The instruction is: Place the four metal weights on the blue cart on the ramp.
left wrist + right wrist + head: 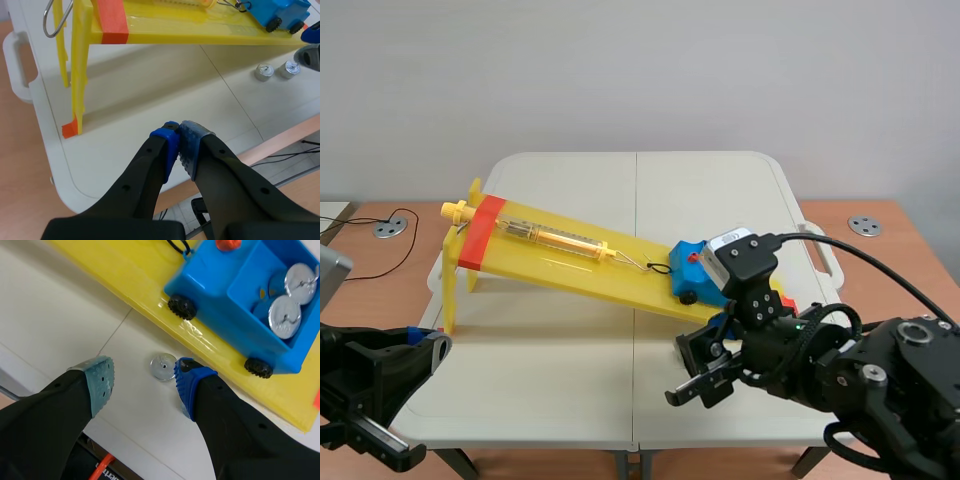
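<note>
So in the scene view the yellow ramp (570,265) sits on the white folding table (570,390). Its high end is at the left with an orange-red band (480,232) across it. A spring scale (555,237) lies along the slope, hooked toward the blue cart (692,268) down at the low end. The right arm (880,375) comes in low, and the right gripper (705,370) hangs over the table just in front of the cart. The left arm (365,390) sits at the near left corner, well apart from the ramp. Left wrist view: the left gripper (180,145) is clenched on nothing, pads pressed together, above the table's near edge. Ahead of it are the ramp's leg (77,75) and a wire ring (50,22) at the high end. Further along, two metal weights (264,71) stand side by side on the table just beside the ramp, below the cart. Right wrist view: the right gripper (145,380) is partly open and holding nothing. One metal weight (163,366) stands on the table between its fingers, right up by the blue pad (189,382), and I can't tell if it actually touches. Past it the cart is on the ramp, with two more metal weights lying close together inside its tub.
</note>
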